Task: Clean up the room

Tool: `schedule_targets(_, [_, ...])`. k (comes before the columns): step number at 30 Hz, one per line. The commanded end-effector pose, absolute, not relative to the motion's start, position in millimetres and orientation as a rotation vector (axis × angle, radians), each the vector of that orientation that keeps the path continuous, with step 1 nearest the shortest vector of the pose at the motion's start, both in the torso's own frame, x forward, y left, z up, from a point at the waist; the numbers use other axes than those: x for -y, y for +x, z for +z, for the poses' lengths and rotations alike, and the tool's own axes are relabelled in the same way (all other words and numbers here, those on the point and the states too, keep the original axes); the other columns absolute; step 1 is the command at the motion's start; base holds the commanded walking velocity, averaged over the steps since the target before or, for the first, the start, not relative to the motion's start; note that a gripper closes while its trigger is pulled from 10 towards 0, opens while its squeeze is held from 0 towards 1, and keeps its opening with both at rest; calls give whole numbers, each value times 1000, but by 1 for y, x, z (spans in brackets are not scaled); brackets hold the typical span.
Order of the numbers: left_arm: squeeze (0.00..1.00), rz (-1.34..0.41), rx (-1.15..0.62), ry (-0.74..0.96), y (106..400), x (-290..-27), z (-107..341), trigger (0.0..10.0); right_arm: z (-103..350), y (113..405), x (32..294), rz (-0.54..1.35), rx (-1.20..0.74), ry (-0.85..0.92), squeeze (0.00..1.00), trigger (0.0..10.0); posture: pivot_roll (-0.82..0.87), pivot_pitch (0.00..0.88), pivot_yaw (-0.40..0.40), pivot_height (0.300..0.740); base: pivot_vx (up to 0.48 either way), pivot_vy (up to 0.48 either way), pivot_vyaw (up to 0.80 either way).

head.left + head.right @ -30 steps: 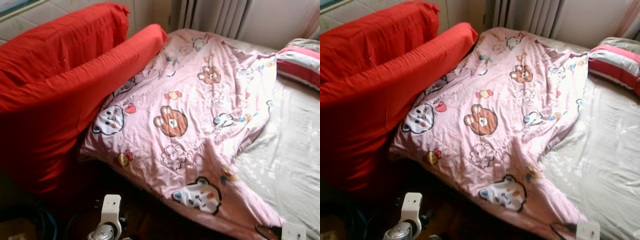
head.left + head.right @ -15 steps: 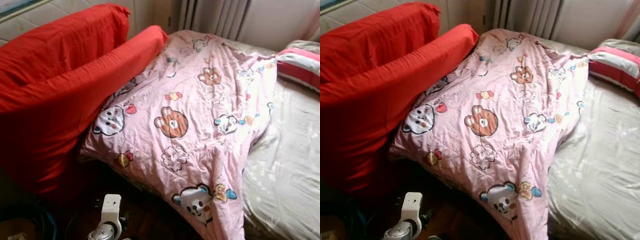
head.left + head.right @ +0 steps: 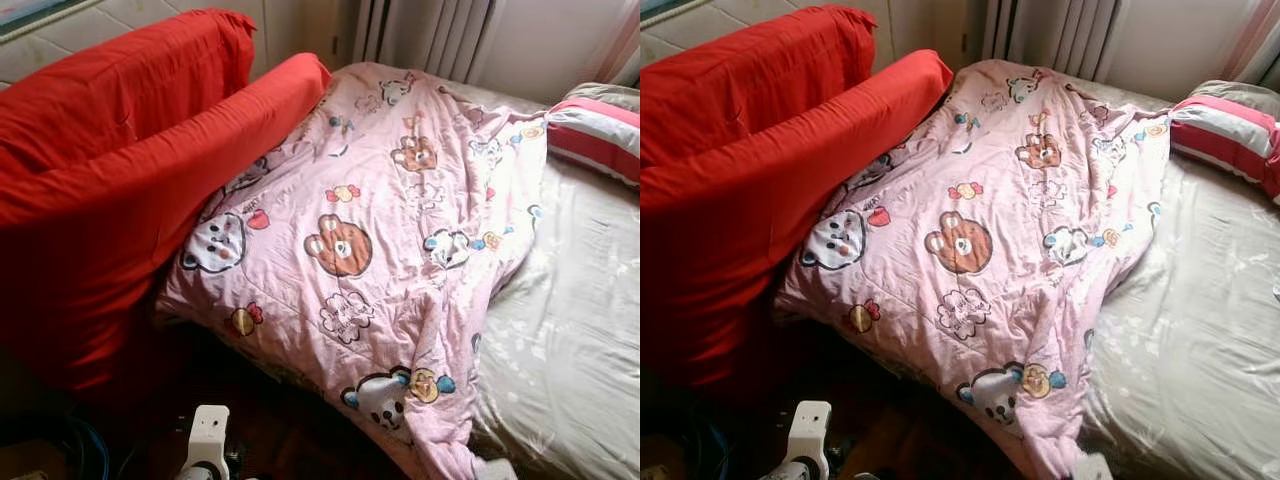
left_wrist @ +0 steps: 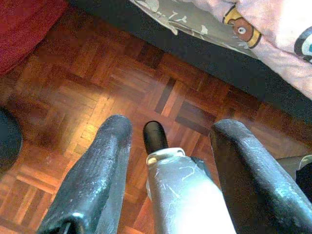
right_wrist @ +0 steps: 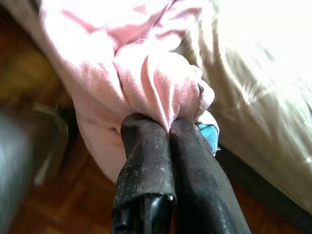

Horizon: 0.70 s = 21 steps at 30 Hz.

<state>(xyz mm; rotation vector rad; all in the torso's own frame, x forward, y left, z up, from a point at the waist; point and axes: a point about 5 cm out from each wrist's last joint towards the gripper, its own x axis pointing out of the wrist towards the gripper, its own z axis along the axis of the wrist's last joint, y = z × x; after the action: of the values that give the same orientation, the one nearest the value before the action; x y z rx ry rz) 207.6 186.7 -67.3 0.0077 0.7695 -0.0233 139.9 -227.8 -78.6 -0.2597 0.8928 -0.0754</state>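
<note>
One pink blanket (image 3: 390, 230) is your task's thing here, printed with cartoon bears and flowers. It lies spread across the left half of the bed (image 3: 580, 330), its near corner hanging over the bed's edge toward the floor. Your right gripper (image 5: 168, 129) has that corner: the fingers (image 5: 146, 156) are pressed tight together with a bunched fold of pink cloth pinched between their tips, just off the bed's edge. Your left gripper (image 4: 168, 134) hangs over the wooden parquet floor (image 4: 97, 87) beside the bed, its fingers (image 4: 97, 170) spread wide and holding nothing. You can see a red cover (image 3: 110, 170) piled against the blanket's left side, touching it. A striped pillow (image 3: 600, 125) sits at the far right of the bed, just beyond the blanket's far edge.
</note>
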Motion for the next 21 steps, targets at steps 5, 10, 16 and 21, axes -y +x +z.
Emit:
schedule_targets(5, [0,-34,-791,8,198,-189,-72,10000,-80,139,233,-205,-868,-132,0,10000,-59,170,-39,740,0,0,0])
schedule_targets(10, [0,-34,-788,6,195,-193,-72,10000,-72,150,231,-223,-775,-120,0,10000,-59,172,-36,740,0,0,0])
schedule_targets(16, [0,-36,-786,6,195,-194,-72,10000,-67,157,227,-228,-734,-112,0,10000,-55,173,-35,740,0,0,0])
schedule_targets(21, [0,-35,-785,5,194,-195,-72,10000,-62,161,227,-244,-689,-119,0,10000,-53,174,-35,740,0,0,0])
